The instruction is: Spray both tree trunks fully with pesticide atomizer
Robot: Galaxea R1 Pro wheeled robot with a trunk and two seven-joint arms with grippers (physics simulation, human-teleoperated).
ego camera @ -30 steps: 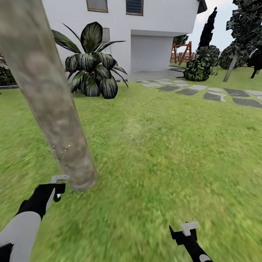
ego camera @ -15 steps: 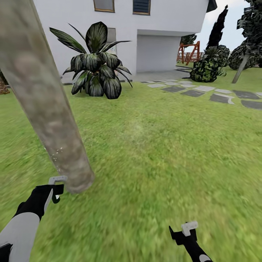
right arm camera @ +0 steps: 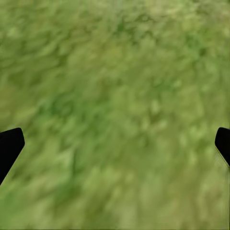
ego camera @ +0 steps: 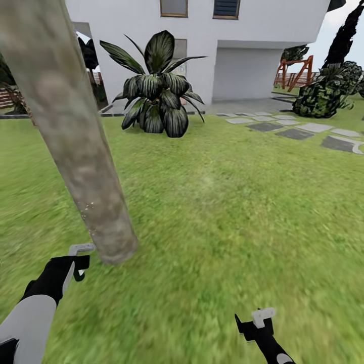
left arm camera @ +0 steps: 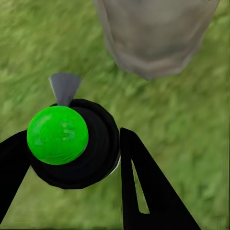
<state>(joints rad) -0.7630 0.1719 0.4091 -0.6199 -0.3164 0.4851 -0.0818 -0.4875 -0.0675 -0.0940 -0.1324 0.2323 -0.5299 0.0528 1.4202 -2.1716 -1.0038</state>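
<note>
The left gripper's [ego camera: 76, 263] fingers [left arm camera: 143, 191] are closed around the pesticide atomizer [left arm camera: 72, 143], green cap toward the wrist camera, grey nozzle [left arm camera: 64, 86] aimed at the tree trunk's [ego camera: 76, 136] base, long axis roughly along the fingers. Over the last second the head view has panned: broad-leaved plant [ego camera: 156, 91] and stepping stones [ego camera: 303, 131] slid rightward behind the nearly still trunk, so the camera moved, suggesting repositioning around the trunk. Lower right, the right gripper [ego camera: 255, 323] hangs spread wide, empty, over grass [right arm camera: 115, 115].

head: high, forward-down over lawn [ego camera: 227, 212] | wrists: close, facing same grass
</note>
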